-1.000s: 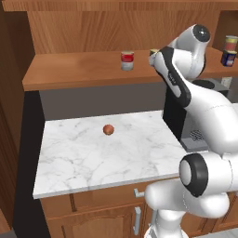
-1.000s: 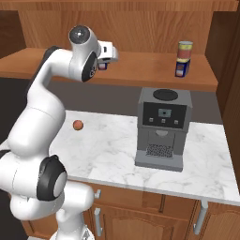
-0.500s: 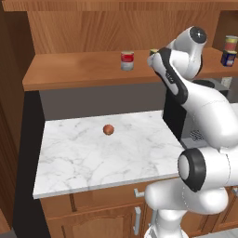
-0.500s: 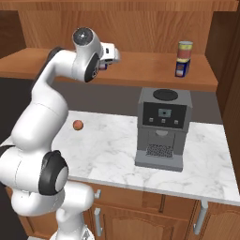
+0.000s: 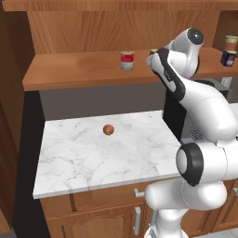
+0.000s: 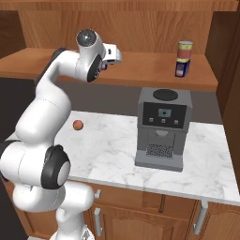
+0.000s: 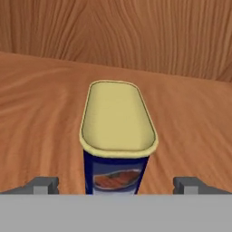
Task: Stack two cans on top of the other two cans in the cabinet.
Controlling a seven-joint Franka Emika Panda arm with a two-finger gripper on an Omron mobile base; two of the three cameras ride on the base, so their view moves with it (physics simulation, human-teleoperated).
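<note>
A dark blue can with a yellow top stands upright on the cabinet's plank shelf, right in front of my open gripper. Its finger tips flank the can's lower part without touching it. In the left base view, a sliver of this can peeks out behind my hand. The red-and-white can stands alone on the shelf, a little left of it. At the shelf's right end a can with a red and yellowish label sits on top of another dark blue can.
Below the shelf, a white marble counter carries a small orange-brown ball and a grey coffee machine to the right. Wooden cabinet walls close in at both sides.
The arm has leaned a little further toward the shelf and to the right. The gripper stays open and the cans have not moved.
</note>
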